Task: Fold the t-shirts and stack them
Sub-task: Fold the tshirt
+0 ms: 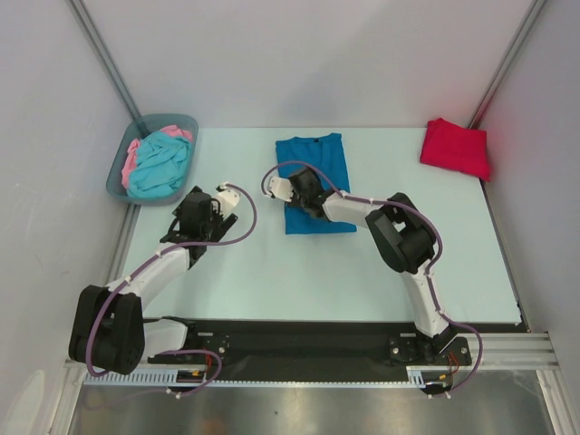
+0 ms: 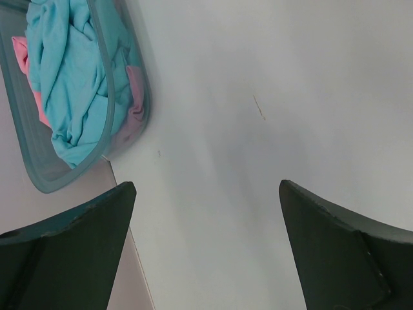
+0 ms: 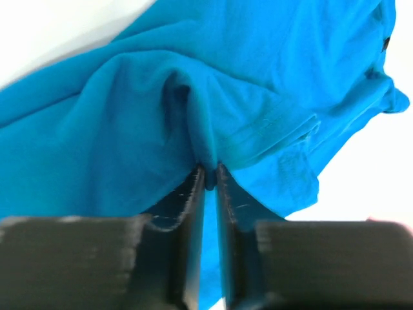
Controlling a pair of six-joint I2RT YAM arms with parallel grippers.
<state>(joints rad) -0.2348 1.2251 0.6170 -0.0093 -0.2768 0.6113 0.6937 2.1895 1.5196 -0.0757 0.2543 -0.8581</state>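
Shirts number four. One blue shirt (image 1: 317, 154) lies flat at the middle of the table (image 1: 362, 281). One red shirt (image 1: 456, 148) sits folded at the far right corner. One turquoise shirt (image 1: 163, 165) and one pink shirt (image 1: 132, 156) are bunched together in the single bin (image 1: 172, 118) at the far left. Of the two hands, the right hand (image 3: 210, 173) pinches a raised fold of the blue shirt between nearly closed fingers, while the left hand (image 2: 206, 187) hangs spread wide over the table just beside the bin.
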